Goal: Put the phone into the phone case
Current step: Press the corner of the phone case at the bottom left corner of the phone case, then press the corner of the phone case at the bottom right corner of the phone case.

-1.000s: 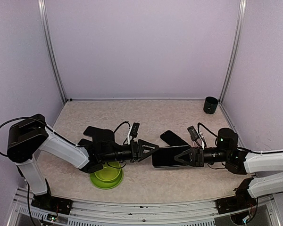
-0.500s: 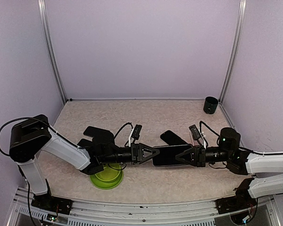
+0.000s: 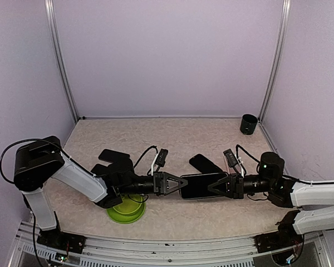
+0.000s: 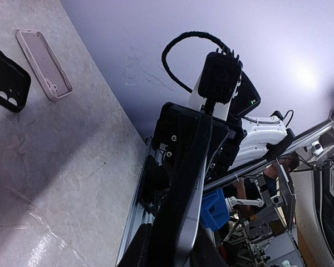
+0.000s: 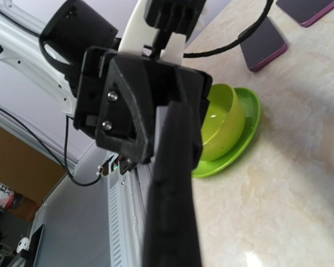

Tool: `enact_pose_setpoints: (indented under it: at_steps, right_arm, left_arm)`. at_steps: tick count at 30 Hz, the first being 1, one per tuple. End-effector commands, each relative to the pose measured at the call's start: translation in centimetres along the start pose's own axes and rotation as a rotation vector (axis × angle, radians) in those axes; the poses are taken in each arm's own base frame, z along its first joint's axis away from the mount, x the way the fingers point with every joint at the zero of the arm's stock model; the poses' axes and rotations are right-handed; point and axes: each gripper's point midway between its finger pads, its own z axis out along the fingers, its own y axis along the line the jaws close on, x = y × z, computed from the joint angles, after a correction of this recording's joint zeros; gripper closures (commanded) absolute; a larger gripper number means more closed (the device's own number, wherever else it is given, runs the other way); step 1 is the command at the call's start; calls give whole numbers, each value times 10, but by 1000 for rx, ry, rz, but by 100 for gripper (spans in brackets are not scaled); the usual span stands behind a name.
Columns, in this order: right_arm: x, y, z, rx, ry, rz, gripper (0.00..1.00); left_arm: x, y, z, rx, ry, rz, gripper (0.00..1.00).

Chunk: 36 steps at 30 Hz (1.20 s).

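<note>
The right gripper [image 3: 210, 187] is clamping one end of the black slab-shaped phone [image 3: 197, 185], holding it off the table. The left gripper [image 3: 180, 183] is pinching the other end. The black phone case [image 3: 205, 162] is lying just behind.

Phone [image 3: 202, 185]: centre of the top view, between the left gripper [image 3: 180, 184] at its left end and the right gripper [image 3: 212, 186] at its right end.
Phone case [image 3: 205, 163]: on the table [image 3: 178, 139], just behind the phone.
Bowl [image 3: 126, 207]: lower left of centre, below the left arm.
Two flat slabs [image 3: 114, 156]: left, behind the bowl.
Cup [image 3: 248, 123]: upper right, at the table's back corner.
</note>
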Motion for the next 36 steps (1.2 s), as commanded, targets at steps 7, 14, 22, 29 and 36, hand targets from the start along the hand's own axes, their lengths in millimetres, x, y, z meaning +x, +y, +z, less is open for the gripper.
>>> enact_pose_setpoints:
  at_steps: [7,14,22,29,36]
  right_arm:
    - [-8,-3,0,24,-29,-51,91]
    - [-8,-5,3,20,-23,-29,93]
    - [-28,12,-5,6,-92,-75,97]
    - [-51,27,-17,32,-189,-136,100]
    - [-49,29,-15,11,-175,-120,100]
  left_arm:
    - [-9,6,0,-62,-55,4,100]
    - [-14,5,-1,-118,-77,41,100]
    - [-10,1,2,-97,-54,53,72]
    - [-8,-7,7,-54,-31,59,57]
    - [-3,-15,13,-4,-6,66,57]
